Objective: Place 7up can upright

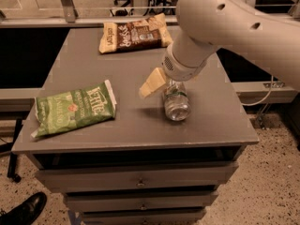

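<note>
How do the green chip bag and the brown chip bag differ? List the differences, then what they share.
Colour: the green chip bag is bright green; the brown chip bag is brown and tan.
Place: the green chip bag lies at the front left of the table; the brown chip bag lies along its back edge.
Both lie flat, apart from the gripper, which is beside the can near the middle.
</note>
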`<state>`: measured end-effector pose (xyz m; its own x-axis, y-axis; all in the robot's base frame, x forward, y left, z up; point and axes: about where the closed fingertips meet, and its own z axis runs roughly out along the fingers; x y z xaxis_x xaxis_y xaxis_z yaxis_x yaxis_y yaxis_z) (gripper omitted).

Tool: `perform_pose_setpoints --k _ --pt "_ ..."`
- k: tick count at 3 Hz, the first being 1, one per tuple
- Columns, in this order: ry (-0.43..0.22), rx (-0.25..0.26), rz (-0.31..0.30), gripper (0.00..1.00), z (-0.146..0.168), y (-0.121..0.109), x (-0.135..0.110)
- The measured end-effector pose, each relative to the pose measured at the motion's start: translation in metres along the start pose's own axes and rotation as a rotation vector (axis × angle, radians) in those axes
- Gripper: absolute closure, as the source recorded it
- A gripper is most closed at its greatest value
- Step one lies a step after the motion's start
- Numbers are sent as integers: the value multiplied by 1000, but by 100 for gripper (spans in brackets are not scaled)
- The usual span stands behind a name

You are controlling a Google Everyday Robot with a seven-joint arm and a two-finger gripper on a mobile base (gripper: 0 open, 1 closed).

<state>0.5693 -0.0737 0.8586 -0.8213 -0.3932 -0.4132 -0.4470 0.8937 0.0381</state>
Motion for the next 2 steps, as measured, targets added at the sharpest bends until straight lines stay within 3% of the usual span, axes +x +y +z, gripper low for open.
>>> perform_pose_setpoints --k 1,2 --pt "-4 71 41 44 9 7 -4" --pt "-15 110 39 68 9 10 -9"
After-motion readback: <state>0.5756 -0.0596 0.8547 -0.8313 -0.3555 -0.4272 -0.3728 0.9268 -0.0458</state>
